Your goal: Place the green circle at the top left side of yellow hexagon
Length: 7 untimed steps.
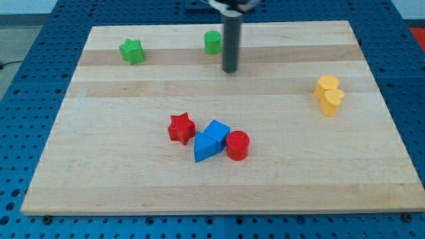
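The green circle (212,42) stands near the view's top, a little left of centre. My tip (230,69) is just to its lower right, close beside it; I cannot tell if they touch. The yellow hexagon (327,85) sits at the view's right, touching a yellow heart-like block (332,101) just below it. Both yellow blocks are far to the right of the tip.
A green star (131,51) lies at the view's top left. A cluster sits below centre: a red star (181,127), a blue cube (216,131), a blue triangle (204,148) and a red cylinder (238,145). The wooden board (99,172) rests on a blue pegboard.
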Each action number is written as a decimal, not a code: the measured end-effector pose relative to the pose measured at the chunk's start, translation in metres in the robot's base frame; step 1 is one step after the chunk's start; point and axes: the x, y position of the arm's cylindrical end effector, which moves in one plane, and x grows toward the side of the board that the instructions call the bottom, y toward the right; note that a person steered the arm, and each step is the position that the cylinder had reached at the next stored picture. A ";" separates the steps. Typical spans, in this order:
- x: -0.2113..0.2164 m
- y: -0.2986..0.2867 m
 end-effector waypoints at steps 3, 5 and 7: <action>-0.070 -0.029; -0.048 0.032; -0.011 0.091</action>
